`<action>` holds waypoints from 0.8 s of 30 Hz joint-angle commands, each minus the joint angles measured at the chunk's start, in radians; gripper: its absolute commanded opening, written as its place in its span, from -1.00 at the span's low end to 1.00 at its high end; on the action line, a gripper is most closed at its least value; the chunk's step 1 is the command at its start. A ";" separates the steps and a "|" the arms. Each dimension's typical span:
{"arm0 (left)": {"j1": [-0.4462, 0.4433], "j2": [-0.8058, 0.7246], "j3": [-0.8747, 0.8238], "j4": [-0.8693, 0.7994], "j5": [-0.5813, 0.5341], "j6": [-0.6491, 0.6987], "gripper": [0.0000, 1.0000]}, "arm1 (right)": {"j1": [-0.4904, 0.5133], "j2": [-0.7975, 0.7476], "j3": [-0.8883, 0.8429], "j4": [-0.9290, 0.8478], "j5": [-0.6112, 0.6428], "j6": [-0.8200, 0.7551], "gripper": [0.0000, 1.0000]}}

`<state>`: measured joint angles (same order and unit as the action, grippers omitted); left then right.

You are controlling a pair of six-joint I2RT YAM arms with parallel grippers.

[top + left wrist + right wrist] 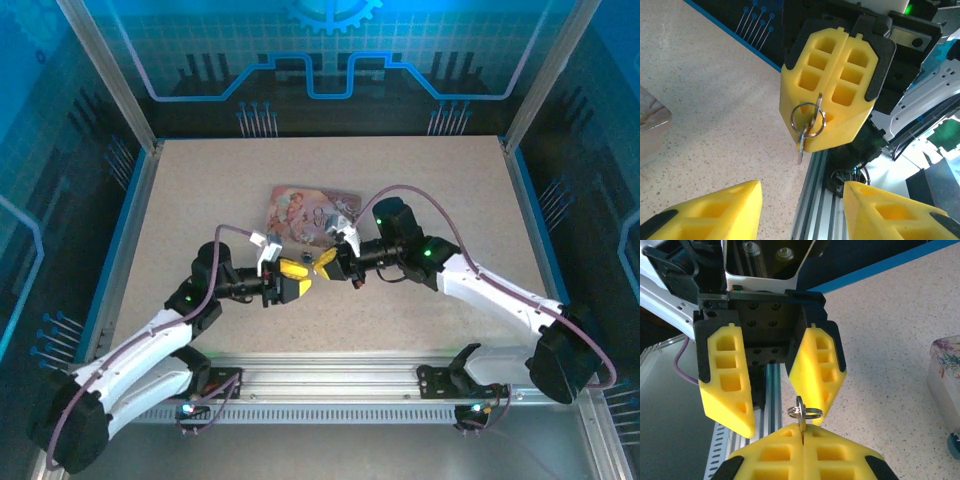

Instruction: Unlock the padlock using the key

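Both grippers meet tip to tip over the middle of the table. My right gripper (326,263) (803,432) is shut on the key (801,421), pinching its thin blade between the yellow pads; the head and a split ring (807,413) stick out. In the left wrist view the key (801,146) and its ring hang from those shut fingers (840,80). My left gripper (299,281) (802,189) is open, just short of the key, with nothing between its fingers (726,382). A bluish thing (955,445) beside the tin may be the padlock.
A pink illustrated tin (312,213) (946,374) lies just beyond the grippers, its corner (651,127) also in the left wrist view. The aluminium rail (330,375) runs along the near edge. Blue walls enclose the speckled table (200,200).
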<state>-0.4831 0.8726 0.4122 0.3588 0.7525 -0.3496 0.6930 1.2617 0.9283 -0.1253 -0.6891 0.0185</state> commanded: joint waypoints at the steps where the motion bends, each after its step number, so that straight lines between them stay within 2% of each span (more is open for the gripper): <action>1: -0.003 0.031 -0.021 0.136 0.005 -0.032 -0.07 | -0.008 -0.022 -0.016 0.048 -0.022 0.031 -1.00; 7: -0.014 0.103 -0.012 0.233 0.027 -0.049 -0.39 | -0.008 -0.021 -0.017 0.065 -0.033 0.047 -1.00; 10: -0.022 0.126 -0.006 0.250 0.033 -0.047 -0.46 | -0.008 -0.021 -0.017 0.067 -0.032 0.053 -1.00; 16: -0.031 0.148 -0.001 0.264 0.033 -0.043 -0.58 | -0.010 -0.024 -0.020 0.083 -0.025 0.069 -1.00; 22: -0.031 0.146 0.000 0.254 0.022 -0.032 -0.99 | -0.014 -0.023 -0.028 0.096 -0.033 0.078 -1.00; 24: -0.029 0.133 0.005 0.211 0.008 -0.013 -1.00 | -0.016 -0.021 -0.028 0.090 -0.035 0.074 -1.00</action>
<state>-0.5091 1.0172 0.4030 0.5900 0.7681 -0.3893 0.6861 1.2602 0.9092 -0.0586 -0.6895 0.0864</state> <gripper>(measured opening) 0.051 0.044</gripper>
